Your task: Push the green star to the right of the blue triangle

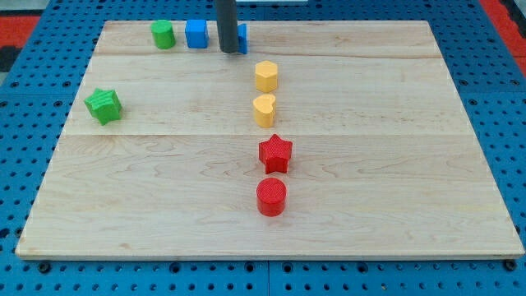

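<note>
Nearest the view's bottom, the wooden board is seen with a wide bare stretch along its lower edge, and more open wood on the lower left and the whole right side. A red cylinder is found closest to that lower edge, slightly right of centre, with a red star just above it. Higher in the same column a yellow heart and a yellow hexagon are placed, near each other but apart. The green star is located at the left of the frame, near the board's left edge, well apart from every other block, with free wood to its right. At the upper left, close to the top edge, a green cylinder and a blue cube are set side by side. No gripper is carried; the dark rod comes down at top centre and my tip is rested just beside or against another blue block, mostly hidden behind the rod, so its shape cannot be told. A blue perforated surface is seen around the board.
</note>
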Motion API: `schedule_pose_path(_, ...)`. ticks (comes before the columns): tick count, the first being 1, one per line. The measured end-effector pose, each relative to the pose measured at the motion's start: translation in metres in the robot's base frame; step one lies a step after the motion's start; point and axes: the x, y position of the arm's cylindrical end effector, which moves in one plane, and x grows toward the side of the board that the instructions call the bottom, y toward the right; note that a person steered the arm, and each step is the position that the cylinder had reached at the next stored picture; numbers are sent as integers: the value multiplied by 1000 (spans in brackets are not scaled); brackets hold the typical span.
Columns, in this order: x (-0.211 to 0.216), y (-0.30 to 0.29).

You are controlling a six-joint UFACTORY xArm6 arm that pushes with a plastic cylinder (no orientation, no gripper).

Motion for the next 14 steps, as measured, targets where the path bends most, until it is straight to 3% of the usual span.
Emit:
schedule_pose_path(1,-5,7)
schedule_pose_path(2,44,7)
schedule_pose_path(3,127,-13)
schedule_pose_path(4,186,-91)
schedule_pose_path(5,204,-195)
schedule_pose_path(6,158,-217)
schedule_pose_path(8,120,-109)
schedule_pose_path(10,60,-157)
schedule_pose_path(12,62,-45)
schedule_pose_path(14,91,-30)
